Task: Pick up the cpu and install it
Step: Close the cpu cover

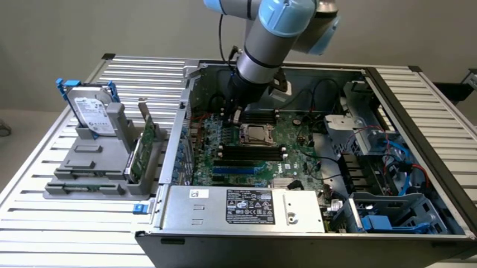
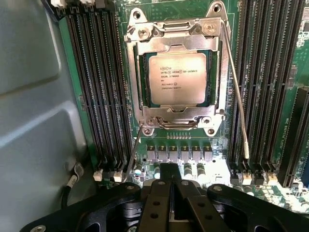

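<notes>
The cpu (image 2: 177,79), a silver square chip with printed text, lies flat inside the metal socket frame (image 2: 140,63) on the green motherboard (image 2: 164,145). In the exterior view the cpu (image 1: 258,134) sits mid-board inside the open computer case. My gripper (image 2: 170,176) is shut, its black fingers pressed together with nothing between them. It hovers a short way off the socket, over the row of small components beside it. In the exterior view the gripper (image 1: 236,118) hangs just above the board, on the exterior view's left of the socket.
Black memory slots (image 2: 99,87) flank the socket on both sides, and two thin socket levers (image 2: 236,96) stand along the frame. A grey case wall (image 2: 34,96) is close by. Outside the case, a hard drive (image 1: 95,114) stands on a grey holder. A power supply (image 1: 246,207) sits at the case front.
</notes>
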`<state>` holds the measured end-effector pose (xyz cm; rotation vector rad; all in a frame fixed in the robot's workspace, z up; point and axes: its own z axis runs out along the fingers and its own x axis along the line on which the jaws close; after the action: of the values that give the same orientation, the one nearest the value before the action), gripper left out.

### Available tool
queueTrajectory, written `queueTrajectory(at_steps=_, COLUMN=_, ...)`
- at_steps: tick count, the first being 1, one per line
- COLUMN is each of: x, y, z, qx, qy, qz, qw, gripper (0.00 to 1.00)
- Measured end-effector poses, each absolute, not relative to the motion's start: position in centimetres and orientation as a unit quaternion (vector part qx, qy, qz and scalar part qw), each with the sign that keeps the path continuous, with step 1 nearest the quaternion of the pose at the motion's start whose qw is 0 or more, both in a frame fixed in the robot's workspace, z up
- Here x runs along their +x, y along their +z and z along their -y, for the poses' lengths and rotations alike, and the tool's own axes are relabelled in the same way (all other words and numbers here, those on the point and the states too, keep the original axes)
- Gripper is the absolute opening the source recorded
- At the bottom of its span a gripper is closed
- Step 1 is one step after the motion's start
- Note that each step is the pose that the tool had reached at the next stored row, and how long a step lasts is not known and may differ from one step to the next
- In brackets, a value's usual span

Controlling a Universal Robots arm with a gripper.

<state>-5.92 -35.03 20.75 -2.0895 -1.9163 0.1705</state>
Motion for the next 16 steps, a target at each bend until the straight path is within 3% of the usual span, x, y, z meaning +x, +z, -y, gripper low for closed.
queueTrajectory(at_steps=16, x=-6.8, y=22.0, z=35.6, qx=-0.748, qy=0.048, qz=0.64, qw=0.167, gripper=0.11)
